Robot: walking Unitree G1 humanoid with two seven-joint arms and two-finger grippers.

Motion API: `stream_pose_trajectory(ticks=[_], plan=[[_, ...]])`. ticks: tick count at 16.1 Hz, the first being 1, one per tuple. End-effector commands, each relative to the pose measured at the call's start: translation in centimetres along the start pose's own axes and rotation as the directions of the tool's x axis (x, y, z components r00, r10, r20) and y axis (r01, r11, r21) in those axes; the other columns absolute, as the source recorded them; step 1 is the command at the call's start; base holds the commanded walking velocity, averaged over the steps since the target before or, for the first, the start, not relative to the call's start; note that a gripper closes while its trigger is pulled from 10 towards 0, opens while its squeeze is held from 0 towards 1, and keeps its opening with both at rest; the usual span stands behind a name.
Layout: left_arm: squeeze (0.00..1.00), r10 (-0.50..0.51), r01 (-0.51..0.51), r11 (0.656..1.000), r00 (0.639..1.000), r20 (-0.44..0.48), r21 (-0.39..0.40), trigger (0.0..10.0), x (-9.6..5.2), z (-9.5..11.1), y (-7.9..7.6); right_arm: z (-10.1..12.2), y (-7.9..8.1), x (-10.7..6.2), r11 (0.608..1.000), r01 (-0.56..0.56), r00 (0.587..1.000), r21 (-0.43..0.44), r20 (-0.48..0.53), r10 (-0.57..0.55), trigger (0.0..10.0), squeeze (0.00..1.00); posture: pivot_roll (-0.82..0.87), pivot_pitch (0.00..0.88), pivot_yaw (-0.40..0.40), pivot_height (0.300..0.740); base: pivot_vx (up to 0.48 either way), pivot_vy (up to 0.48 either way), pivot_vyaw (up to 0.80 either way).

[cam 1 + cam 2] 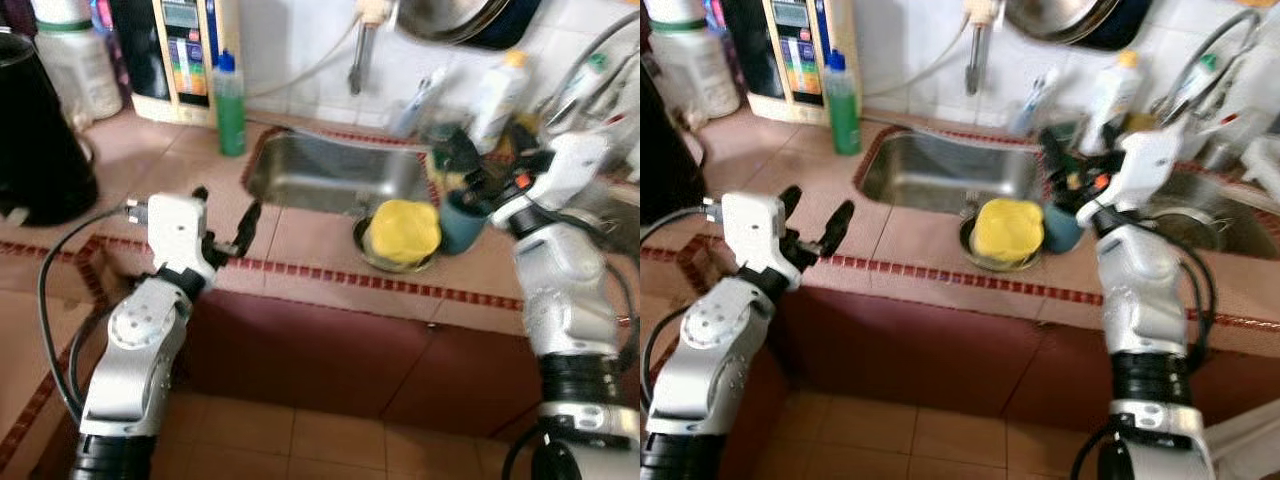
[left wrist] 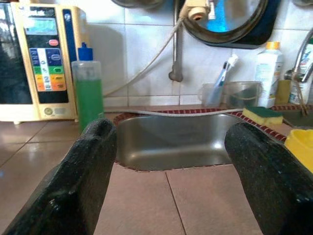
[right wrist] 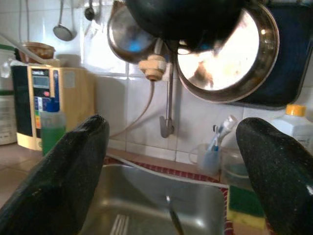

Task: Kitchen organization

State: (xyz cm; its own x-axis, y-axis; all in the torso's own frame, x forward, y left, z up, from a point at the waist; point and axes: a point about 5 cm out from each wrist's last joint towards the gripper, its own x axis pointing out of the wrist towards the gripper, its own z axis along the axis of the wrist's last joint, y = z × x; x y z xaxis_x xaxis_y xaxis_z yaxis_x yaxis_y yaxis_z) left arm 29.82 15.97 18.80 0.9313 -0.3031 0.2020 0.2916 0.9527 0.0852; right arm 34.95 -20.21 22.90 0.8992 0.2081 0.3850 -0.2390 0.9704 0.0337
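A yellow bowl-like item rests on a metal dish at the counter's front, just in front of the steel sink's right end. A teal cup stands beside it. My right gripper hovers open above the teal cup, pointing toward the sink and wall; nothing is between its fingers. My left gripper is open over the tiled counter left of the sink, its fingers aimed at the basin and empty. A green soap bottle stands at the sink's back left corner.
A water purifier and a large black appliance stand at the left. A yellow-green sponge, a toothbrush cup and a white bottle sit behind the sink. Pans hang on the wall by the tap.
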Motion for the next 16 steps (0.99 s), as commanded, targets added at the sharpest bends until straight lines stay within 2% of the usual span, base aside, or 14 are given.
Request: stream_pose_trajectory(ticks=[1, 3, 7, 8, 10, 11, 13, 16], plan=[[0.00, -0.008, 0.008, 1.000, 1.000, 0.023, 0.004, 10.0, -0.1, 0.5, 0.1, 0.2, 0.3, 0.2, 1.000, -0.016, 1.000, -0.003, 0.005, 0.016, 10.0, 0.00, 0.06, 0.000, -0.111, 0.732, 0.000, 0.000, 0.00], [0.00, -0.025, 0.025, 0.999, 1.000, 0.016, 0.023, 10.0, -0.2, 0.5, 0.0, -0.2, 0.3, -0.1, 1.000, -0.020, 1.000, -0.010, -0.014, 0.020, 10.0, 0.00, 0.06, 0.000, -0.111, 0.732, 0.000, 0.000, 0.00], [0.00, -0.129, 0.130, 0.991, 0.992, -0.010, 0.024, 10.0, -0.4, 0.1, -0.8, -2.3, 0.0, -1.4, 0.999, -0.022, 0.993, -0.037, -0.116, 0.018, 10.0, 0.00, 0.05, 0.000, -0.105, 0.732, 0.000, 0.000, 0.00], [0.00, -0.195, 0.196, 0.978, 0.981, -0.023, 0.070, 10.0, -0.6, -0.2, -1.5, -2.8, -0.1, -1.6, 0.998, -0.034, 0.990, -0.047, -0.141, 0.027, 10.0, 0.00, 0.05, 0.000, -0.105, 0.732, 0.000, 0.000, 0.00], [0.00, -0.295, 0.295, 0.955, 0.955, -0.019, 0.034, 10.0, -0.8, -0.2, -2.7, -2.8, -0.2, -1.5, 0.997, -0.057, 0.987, -0.057, -0.153, 0.048, 10.0, 0.00, 0.04, 0.000, -0.098, 0.732, 0.000, 0.000, 0.00], [0.00, -0.315, 0.316, 0.948, 0.949, -0.022, 0.036, 10.0, -0.8, -0.2, -2.9, -2.9, -0.2, -1.5, 0.996, -0.061, 0.986, -0.061, -0.157, 0.051, 10.0, 0.00, 0.04, 0.000, -0.098, 0.732, 0.000, 0.000, 0.00], [0.00, -0.422, 0.424, 0.902, 0.905, -0.052, 0.074, 10.0, -1.0, -0.7, -4.6, -3.1, -0.6, -1.4, 0.995, -0.064, 0.984, -0.074, -0.172, 0.051, 10.0, 0.00, 0.04, 0.000, -0.099, 0.732, 0.000, 0.000, 0.00], [0.00, -0.480, 0.483, 0.872, 0.875, -0.058, 0.076, 10.0, -1.0, -0.7, -5.6, -3.3, -0.8, -1.4, 0.994, -0.074, 0.981, -0.083, -0.183, 0.057, 10.0, 0.00, 0.04, 0.000, -0.100, 0.732, 0.000, 0.000, 0.00]])
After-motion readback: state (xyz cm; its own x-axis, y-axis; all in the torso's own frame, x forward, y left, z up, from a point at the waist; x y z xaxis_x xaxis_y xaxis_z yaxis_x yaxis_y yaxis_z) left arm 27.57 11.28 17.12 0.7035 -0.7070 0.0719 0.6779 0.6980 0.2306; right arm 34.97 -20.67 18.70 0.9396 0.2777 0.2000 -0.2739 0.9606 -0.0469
